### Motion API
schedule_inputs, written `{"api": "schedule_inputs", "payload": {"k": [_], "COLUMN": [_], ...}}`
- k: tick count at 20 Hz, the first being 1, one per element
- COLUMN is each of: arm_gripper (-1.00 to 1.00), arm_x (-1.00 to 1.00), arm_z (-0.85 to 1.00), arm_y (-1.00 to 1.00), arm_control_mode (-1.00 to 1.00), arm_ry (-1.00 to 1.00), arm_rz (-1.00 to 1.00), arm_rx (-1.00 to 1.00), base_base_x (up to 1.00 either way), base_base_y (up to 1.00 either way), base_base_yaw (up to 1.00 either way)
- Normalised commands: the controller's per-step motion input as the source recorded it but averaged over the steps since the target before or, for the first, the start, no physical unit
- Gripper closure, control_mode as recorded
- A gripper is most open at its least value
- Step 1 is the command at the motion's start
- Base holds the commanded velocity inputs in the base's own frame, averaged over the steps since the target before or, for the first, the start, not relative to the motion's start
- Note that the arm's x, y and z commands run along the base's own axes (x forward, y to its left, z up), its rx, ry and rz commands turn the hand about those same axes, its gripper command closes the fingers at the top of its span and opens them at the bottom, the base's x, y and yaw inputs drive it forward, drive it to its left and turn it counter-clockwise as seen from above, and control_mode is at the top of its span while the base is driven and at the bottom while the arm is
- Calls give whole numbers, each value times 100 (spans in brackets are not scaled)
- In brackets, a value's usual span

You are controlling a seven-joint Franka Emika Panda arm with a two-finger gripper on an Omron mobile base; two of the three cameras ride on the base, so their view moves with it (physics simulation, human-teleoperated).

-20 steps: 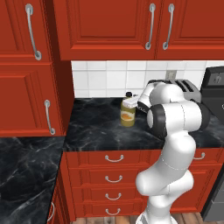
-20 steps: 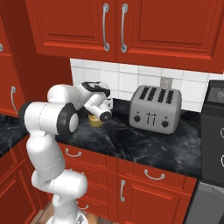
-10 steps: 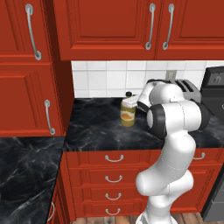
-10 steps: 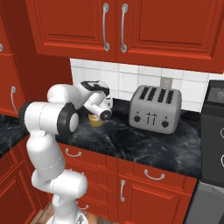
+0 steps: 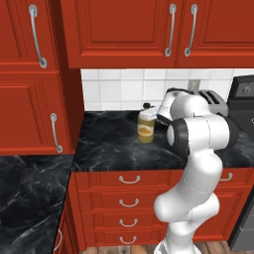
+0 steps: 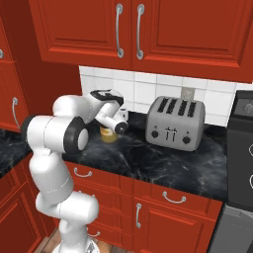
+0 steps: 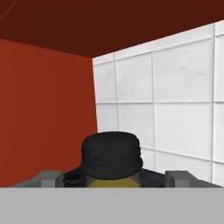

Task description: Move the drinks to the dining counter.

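Little moved since earlier frames; jaws astride juice bottle [image 5: 146,127] neck below dark cap [image 7: 111,155]; grip contact unclear.

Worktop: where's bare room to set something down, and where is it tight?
Bare patches on the worktop: the stretch between the red cabinet side and the juice bottle, and the front strip ahead of the toaster. It is crowded around the juice bottle, where the gripper and arm close in.
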Motion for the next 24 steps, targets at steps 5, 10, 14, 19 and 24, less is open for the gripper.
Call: {"api": "schedule_inputs", "payload": {"k": [5, 10, 14, 19, 24], "arm_gripper": [100, 100, 100, 100, 100], "arm_x": [-36, -43, -38, -36, -45], "arm_z": [58, 56, 46, 13, 0], "arm_y": [0, 0, 0, 0, 0], "arm_control_mode": [-100, -100, -100, -100, -100], "arm_ry": [0, 11, 19, -1, -27], "arm_rz": [0, 0, 0, 0, 3], "arm_rx": [0, 1, 0, 0, 0], "base_base_x": [0, 0, 0, 0, 0], "base_base_y": [0, 0, 0, 0, 0], "base_base_yaw": [0, 0, 0, 0, 0]}}
